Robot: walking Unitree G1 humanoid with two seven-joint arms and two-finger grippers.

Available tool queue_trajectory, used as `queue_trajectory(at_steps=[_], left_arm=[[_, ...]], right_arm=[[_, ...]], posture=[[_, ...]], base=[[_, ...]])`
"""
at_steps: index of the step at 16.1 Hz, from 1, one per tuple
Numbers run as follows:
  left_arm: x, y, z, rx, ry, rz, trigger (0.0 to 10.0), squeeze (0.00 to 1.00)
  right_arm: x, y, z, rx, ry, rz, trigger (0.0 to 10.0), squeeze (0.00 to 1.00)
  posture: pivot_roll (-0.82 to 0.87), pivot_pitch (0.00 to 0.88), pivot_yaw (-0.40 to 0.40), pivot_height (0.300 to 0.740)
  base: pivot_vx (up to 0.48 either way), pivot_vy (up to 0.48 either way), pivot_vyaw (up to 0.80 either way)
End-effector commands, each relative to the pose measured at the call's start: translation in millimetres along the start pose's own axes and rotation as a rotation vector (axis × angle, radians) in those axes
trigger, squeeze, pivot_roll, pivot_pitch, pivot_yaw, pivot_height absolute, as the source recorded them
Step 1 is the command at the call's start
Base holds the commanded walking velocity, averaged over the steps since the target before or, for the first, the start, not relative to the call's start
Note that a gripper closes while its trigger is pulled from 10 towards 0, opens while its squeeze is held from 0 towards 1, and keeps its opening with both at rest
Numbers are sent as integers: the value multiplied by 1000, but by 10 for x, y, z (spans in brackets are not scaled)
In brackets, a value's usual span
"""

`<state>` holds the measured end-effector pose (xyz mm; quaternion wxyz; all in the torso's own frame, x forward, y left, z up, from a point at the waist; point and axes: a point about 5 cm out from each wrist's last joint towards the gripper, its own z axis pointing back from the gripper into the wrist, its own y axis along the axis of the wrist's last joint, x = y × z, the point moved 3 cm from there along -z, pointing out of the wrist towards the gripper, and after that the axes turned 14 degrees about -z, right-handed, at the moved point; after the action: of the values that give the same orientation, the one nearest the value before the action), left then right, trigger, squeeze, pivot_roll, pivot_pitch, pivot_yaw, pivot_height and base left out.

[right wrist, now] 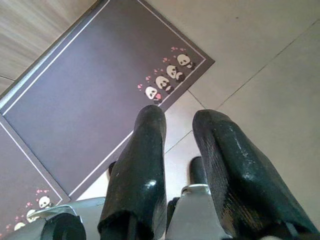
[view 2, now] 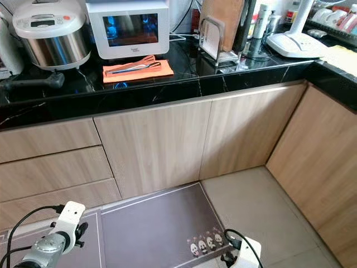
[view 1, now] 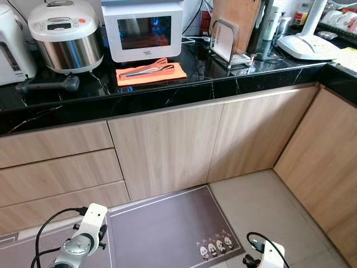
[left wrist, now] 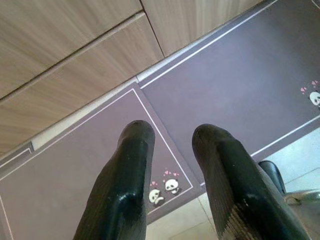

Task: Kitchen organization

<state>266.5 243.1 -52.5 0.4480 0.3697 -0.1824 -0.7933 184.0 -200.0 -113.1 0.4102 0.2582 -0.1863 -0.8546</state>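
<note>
The left tool [left wrist: 172, 145] hangs low with its two black fingers [left wrist: 127, 170] slightly parted and empty, over a dark floor mat [left wrist: 240, 85] printed with pandas. The right tool [right wrist: 175, 125] hangs the same way, parted and empty, above grey floor tiles [right wrist: 260, 60] at the mat's corner. The wrist views give this finger detail; the head views give the black tabletop [view 1: 167, 92] at twelve o'clock. On it lies an orange cloth [view 1: 150, 71] carrying tongs [view 1: 148, 69], just before a white oven [view 1: 144, 29], with a rice cooker [view 1: 66, 34] at ten o'clock and a cutting board rack [view 1: 226, 39] at one o'clock.
</note>
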Motion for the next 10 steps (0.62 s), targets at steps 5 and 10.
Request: queue_trajectory(at_steps=[5,10], left_arm=[[129,-170,28,-72,-15,30,10000,0],[153,-307,68,-117,-12,45,10000,0]], right_arm=[[-18,70,-9,13,23,49,10000,0],[-8,33,-4,-5,27,67,10000,0]], posture=[[196,0,-27,740],[211,0,-36,740]], base=[[0,0,430],[0,0,800]])
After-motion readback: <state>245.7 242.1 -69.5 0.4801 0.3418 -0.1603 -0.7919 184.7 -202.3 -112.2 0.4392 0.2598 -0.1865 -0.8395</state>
